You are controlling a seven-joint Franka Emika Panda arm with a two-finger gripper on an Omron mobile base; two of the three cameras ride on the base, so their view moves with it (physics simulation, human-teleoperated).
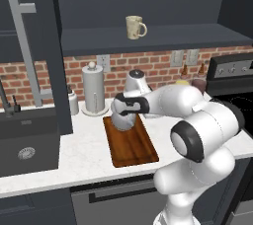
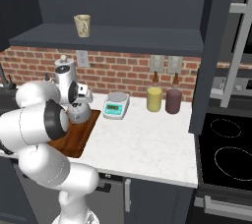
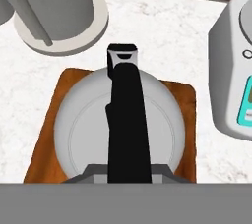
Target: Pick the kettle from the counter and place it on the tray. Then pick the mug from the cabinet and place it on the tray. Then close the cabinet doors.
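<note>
End effector grips the kettle by its handle over the tray — release next, then up for the mug.

L base cam: behind arm on its left, looking fwd/down over the counter, mid-range. Takes in the tray, paper-towel holder, open cabinet shelf w/ mug.
R base cam: same scene from behind-right, arm at lower left, more of the stove side. Shared w/ L: counter, tray, mug, brick wall.
Hand cam: very close, straight down on kettle sitting on tray; scale at frame's right edge, holder's base top left.
</note>
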